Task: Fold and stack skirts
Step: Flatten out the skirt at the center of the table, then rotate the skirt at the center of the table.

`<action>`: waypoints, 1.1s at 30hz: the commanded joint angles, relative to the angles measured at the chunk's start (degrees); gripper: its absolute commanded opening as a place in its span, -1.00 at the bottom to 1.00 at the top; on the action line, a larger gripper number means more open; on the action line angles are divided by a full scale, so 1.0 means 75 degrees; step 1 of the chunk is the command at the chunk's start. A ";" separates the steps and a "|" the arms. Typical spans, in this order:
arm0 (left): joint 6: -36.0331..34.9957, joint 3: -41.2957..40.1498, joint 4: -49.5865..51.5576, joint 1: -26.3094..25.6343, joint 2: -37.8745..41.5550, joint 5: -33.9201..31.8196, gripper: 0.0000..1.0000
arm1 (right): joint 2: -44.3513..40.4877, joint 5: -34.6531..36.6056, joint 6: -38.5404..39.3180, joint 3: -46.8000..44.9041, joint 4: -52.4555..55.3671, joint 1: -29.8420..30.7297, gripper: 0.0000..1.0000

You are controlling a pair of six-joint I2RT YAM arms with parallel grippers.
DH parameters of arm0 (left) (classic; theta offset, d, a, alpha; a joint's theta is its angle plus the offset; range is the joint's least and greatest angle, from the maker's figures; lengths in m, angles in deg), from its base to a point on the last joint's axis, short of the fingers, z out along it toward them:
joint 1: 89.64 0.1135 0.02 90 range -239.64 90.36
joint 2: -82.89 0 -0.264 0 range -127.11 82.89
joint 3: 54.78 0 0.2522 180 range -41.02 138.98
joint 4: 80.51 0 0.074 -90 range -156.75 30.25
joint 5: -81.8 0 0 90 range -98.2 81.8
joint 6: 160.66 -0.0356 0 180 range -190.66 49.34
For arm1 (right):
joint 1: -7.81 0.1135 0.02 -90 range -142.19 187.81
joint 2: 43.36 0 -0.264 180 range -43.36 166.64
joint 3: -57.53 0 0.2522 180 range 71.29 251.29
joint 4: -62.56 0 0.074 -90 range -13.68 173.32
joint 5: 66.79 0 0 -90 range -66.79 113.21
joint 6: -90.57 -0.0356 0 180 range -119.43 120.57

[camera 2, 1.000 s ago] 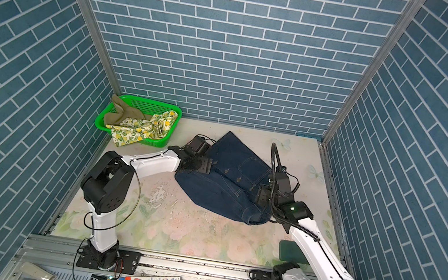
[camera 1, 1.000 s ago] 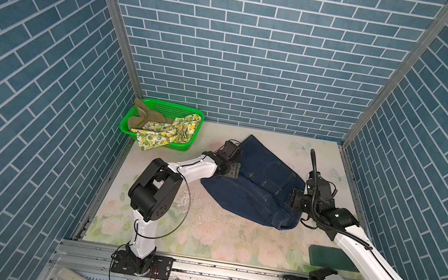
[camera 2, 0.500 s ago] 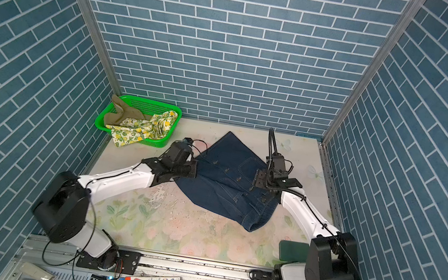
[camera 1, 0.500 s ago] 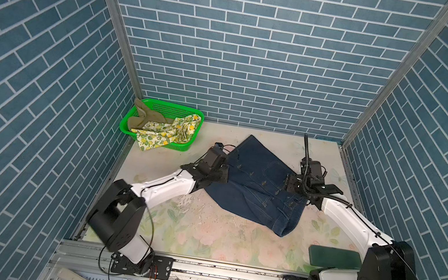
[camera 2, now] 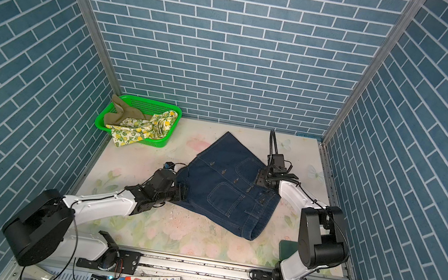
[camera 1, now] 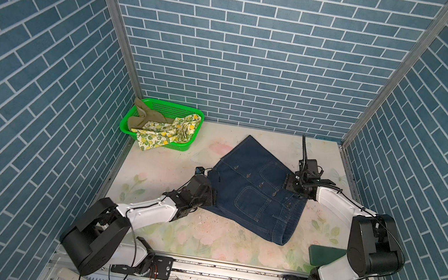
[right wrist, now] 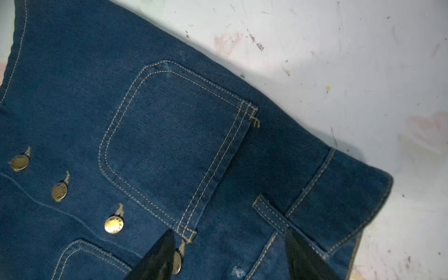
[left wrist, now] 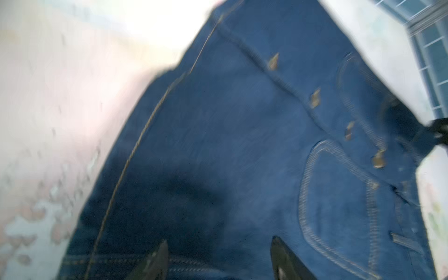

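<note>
Denim skirt (camera 1: 254, 191) was seen spread flat on the floral table (camera 1: 157, 166), about mid-table and lying on a diagonal. Its buttons (right wrist: 114, 225) and patch pockets faced up. The waistband side was turned toward the right arm, the hem side toward the left arm.

Left gripper (camera 1: 209, 197) was placed low at the skirt's hem-side edge. In the left wrist view, which was blurred, its fingers (left wrist: 158, 259) were seen spread apart over the denim, with nothing clamped between them. Contact with the cloth could not be told.

Right gripper (camera 1: 290, 184) was placed over the waistband end. In the right wrist view its fingers (right wrist: 303, 257) were seen parted wide, one by a belt loop (right wrist: 271, 213) and the other by a button near the pocket corner. No cloth was pinched.

Lemon-print skirt (camera 1: 162, 134) was found crumpled in the green basket (camera 1: 161, 104) at the back left corner, with part hung over the basket's front rim onto the table. Khaki skirt (camera 1: 144, 117) was bunched in the same basket, beside and partly under the lemon-print one. Both were well apart from the denim.
</note>
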 commanded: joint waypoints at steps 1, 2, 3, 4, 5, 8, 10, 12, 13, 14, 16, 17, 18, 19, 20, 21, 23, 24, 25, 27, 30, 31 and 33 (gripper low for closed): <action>-0.0363 0.0699 0.0768 -0.0057 0.0186 -0.0516 0.50 | 0.0015 -0.0116 -0.0137 0.0211 -0.0241 -0.0247 0.42; -0.0506 0.0931 0.0973 -0.0057 0.0143 -0.0590 0.56 | -0.0072 -0.0118 -0.0211 0.0122 -0.0287 -0.0322 0.43; -0.0656 0.1109 0.1167 -0.0064 0.0080 -0.0651 0.59 | -0.0156 -0.0070 -0.0296 0.0050 -0.0300 -0.0405 0.43; -0.0788 0.1386 0.1314 -0.0060 0.0003 -0.0705 0.61 | -0.0241 -0.0043 -0.0385 -0.0021 -0.0296 -0.0476 0.43; -0.0920 0.1607 0.1428 -0.0058 -0.0094 -0.0711 0.66 | -0.0348 -0.0030 -0.0454 -0.0085 -0.0313 -0.0561 0.43; -0.1361 0.2288 0.1731 -0.0063 -0.0616 -0.0643 0.74 | -0.0649 0.0046 -0.0696 -0.0360 -0.0245 -0.0837 0.43; -0.1645 0.2779 0.2068 -0.0090 -0.1106 -0.0562 0.75 | -0.0752 0.0089 -0.0848 -0.0507 -0.0153 -0.1042 0.44; -0.1793 0.3152 0.2286 -0.0157 -0.1535 -0.0543 0.75 | -0.0765 0.0089 -0.1007 -0.0628 -0.0067 -0.1272 0.44; -0.1843 0.3210 0.2265 -0.0183 -0.1698 -0.0487 0.76 | -0.0747 0.0019 -0.1061 -0.0691 -0.0096 -0.1372 0.44; -0.1846 0.3247 0.2243 -0.0205 -0.1804 -0.0429 0.76 | -0.0725 -0.0074 -0.1121 -0.0764 -0.0145 -0.1471 0.44; -0.1873 0.3316 0.2196 -0.0238 -0.2040 -0.0296 0.76 | -0.0613 -0.0397 -0.1271 -0.0890 -0.0329 -0.1692 0.44; -0.1870 0.3340 0.2185 -0.0247 -0.2142 -0.0228 0.76 | -0.0549 -0.0564 -0.1334 -0.0931 -0.0430 -0.1770 0.44; -0.1881 0.3371 0.2181 -0.0255 -0.2248 -0.0152 0.76 | -0.0474 -0.0758 -0.1393 -0.0980 -0.0606 -0.1819 0.44; -0.1873 0.3378 0.2164 -0.0266 -0.2338 -0.0101 0.76 | -0.0394 -0.0826 -0.1406 -0.1007 -0.0803 -0.1849 0.44; -0.1872 0.3378 0.2147 -0.0267 -0.2401 -0.0075 0.76 | -0.0331 -0.1147 -0.1411 -0.0992 -0.0952 -0.1865 0.43; -0.1865 0.3372 0.2129 -0.0279 -0.2451 -0.0052 0.76 | -0.0213 -0.1337 -0.1405 -0.0968 -0.1179 -0.1866 0.40; -0.1872 0.3333 0.2078 -0.0280 -0.2482 0.0004 0.76 | -0.0081 -0.1539 -0.1330 -0.0884 -0.1485 -0.1860 0.37; -0.1860 0.3309 0.2065 -0.0279 -0.2496 0.0008 0.76 | 0.0012 -0.1597 -0.1320 -0.0806 -0.1556 -0.1868 0.35; -0.1859 0.3286 0.2064 -0.0288 -0.2498 0.0009 0.76 | 0.0078 -0.1689 -0.1278 -0.0750 -0.1715 -0.1869 0.33; -0.1850 0.3235 0.2061 -0.0286 -0.2480 0.0014 0.76 | 0.0302 -0.1811 -0.1325 -0.0586 -0.1917 -0.1892 0.32; -0.1831 0.3168 0.2080 -0.0284 -0.2436 -0.0003 0.76 | 0.0827 -0.2093 -0.1373 -0.0127 -0.1867 -0.1979 0.23; -0.1814 0.3167 0.2116 -0.0290 -0.2416 0.0018 0.76 | 0.0970 -0.2154 -0.1379 -0.0028 -0.1963 -0.2016 0.21; -0.1792 0.3136 0.2156 -0.0286 -0.2326 0.0058 0.76 | 0.1166 -0.2135 -0.1354 0.0162 -0.2206 -0.2098 0.20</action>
